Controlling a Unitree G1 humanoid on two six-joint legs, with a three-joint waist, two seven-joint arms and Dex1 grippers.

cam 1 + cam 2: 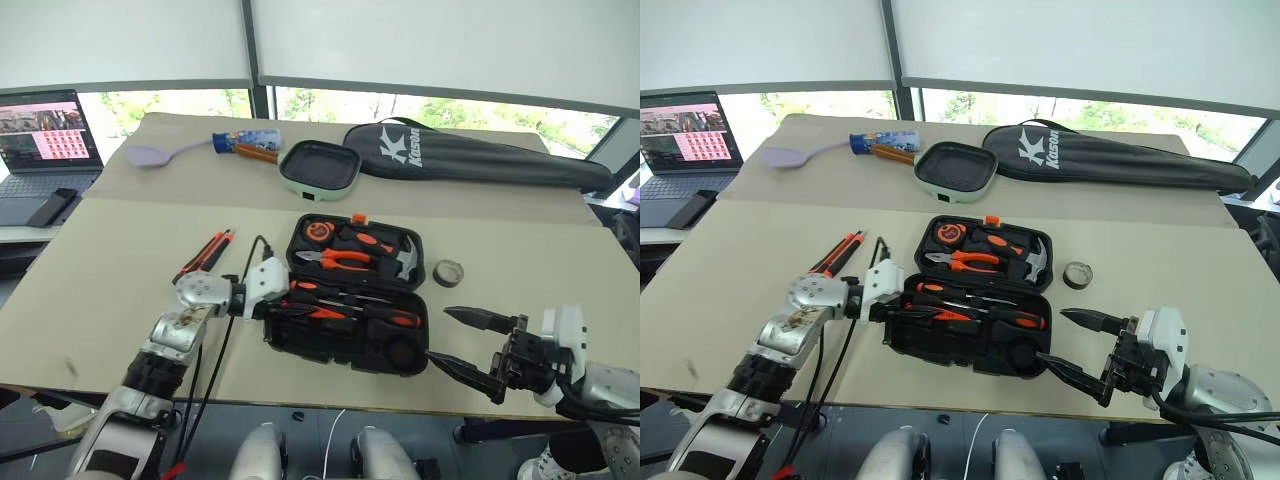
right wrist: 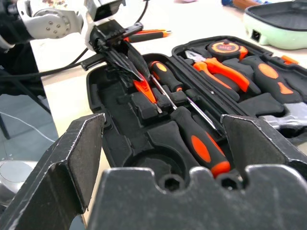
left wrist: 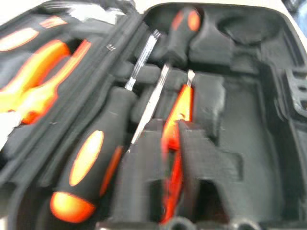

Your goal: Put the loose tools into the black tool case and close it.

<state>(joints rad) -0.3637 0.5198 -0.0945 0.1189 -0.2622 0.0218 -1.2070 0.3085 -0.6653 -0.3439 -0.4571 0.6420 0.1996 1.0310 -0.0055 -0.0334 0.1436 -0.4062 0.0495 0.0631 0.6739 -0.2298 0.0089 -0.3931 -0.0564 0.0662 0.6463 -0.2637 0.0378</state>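
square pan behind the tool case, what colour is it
The square pan is pale mint green outside and black inside, clearest in the left eye view.

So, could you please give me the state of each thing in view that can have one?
black tool case: open, lid flat.
two screwdrivers: lying in the case.
tester screwdriver: in the case, between the left hand fingers.
utility knife: loose on the table, left of the case.
tape roll: loose, right of the case.
right hand: open, empty.

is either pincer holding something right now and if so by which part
The right pincer is open and holds nothing. The left pincer straddles the small orange tester screwdriver in the black tool case; whether it grips it cannot be told.
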